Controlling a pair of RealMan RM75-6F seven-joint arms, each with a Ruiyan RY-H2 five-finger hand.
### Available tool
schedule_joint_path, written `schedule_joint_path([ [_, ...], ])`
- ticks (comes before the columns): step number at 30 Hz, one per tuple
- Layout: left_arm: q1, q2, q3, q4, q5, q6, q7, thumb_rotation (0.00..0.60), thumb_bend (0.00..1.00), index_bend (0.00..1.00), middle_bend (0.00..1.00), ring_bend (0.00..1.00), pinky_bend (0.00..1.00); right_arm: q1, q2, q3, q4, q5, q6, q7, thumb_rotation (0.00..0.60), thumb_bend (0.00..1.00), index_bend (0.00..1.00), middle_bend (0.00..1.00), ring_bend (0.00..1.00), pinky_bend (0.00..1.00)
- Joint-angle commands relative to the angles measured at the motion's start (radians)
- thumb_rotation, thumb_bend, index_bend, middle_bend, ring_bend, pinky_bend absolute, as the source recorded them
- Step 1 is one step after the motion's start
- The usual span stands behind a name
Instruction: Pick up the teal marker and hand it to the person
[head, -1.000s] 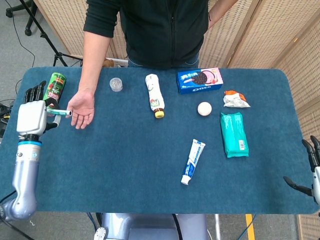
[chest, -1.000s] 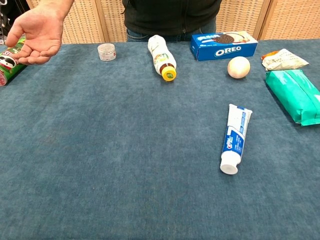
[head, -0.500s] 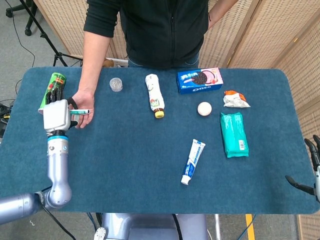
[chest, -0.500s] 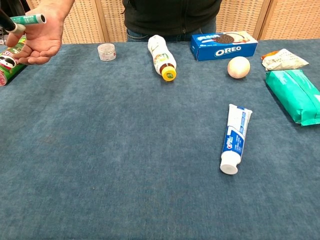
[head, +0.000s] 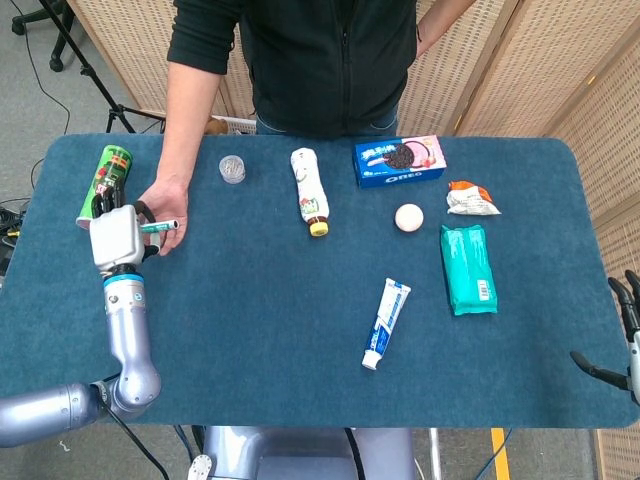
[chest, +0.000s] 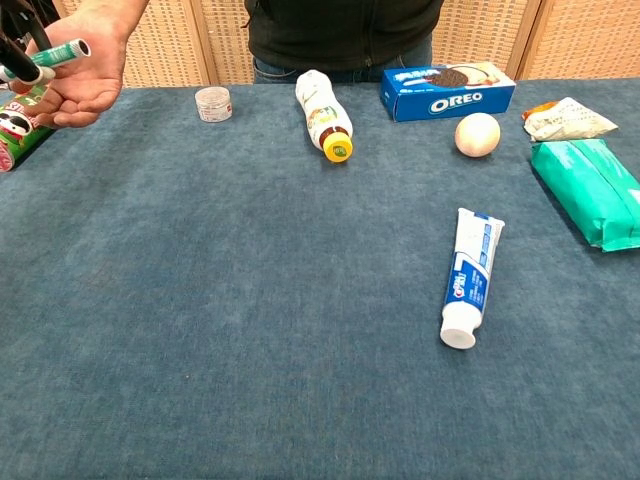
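Observation:
My left hand (head: 115, 232) grips the teal marker (head: 159, 226) at the table's far left. The marker's free end lies over the person's open palm (head: 165, 210). In the chest view the marker (chest: 58, 52) sticks out from my left hand (chest: 18, 45) at the top left corner, right in front of the person's hand (chest: 90, 70). My right hand (head: 625, 335) hangs off the table's right edge, fingers spread, holding nothing.
A green can (head: 103, 180) lies behind my left hand. Along the back stand a small clear jar (head: 232, 169), a white bottle (head: 310, 190) and an Oreo box (head: 400, 161). A ball (head: 408, 217), teal pack (head: 468, 268), snack packet (head: 470, 198) and toothpaste tube (head: 386, 323) lie to the right.
My left hand carried the marker rightward from the table's left edge to the person's palm, then settled there with the marker tip dropping slightly. The right hand stayed still.

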Motion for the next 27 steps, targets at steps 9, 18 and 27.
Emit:
schedule_joint_path([
  [9, 0.004, -0.01, 0.011, 0.005, 0.029, -0.033, -0.038, 0.6, 0.39, 0.01, 0.0, 0.0, 0.0, -0.001, 0.003, 0.002, -0.002, 0.006, -0.001, 0.004, 0.6, 0.0, 0.0, 0.0, 0.0, 0.0],
  [18, 0.042, 0.021, 0.017, -0.025, 0.145, -0.06, -0.168, 0.6, 0.3, 0.0, 0.0, 0.0, 0.0, -0.001, 0.005, 0.001, -0.004, 0.007, -0.005, 0.004, 0.6, 0.0, 0.0, 0.0, 0.0, 0.0],
  [27, 0.211, 0.2, 0.122, -0.174, 0.46, -0.012, -0.407, 0.6, 0.12, 0.0, 0.0, 0.0, 0.0, -0.001, 0.002, -0.001, -0.005, -0.004, 0.002, -0.001, 0.6, 0.0, 0.0, 0.0, 0.0, 0.0],
])
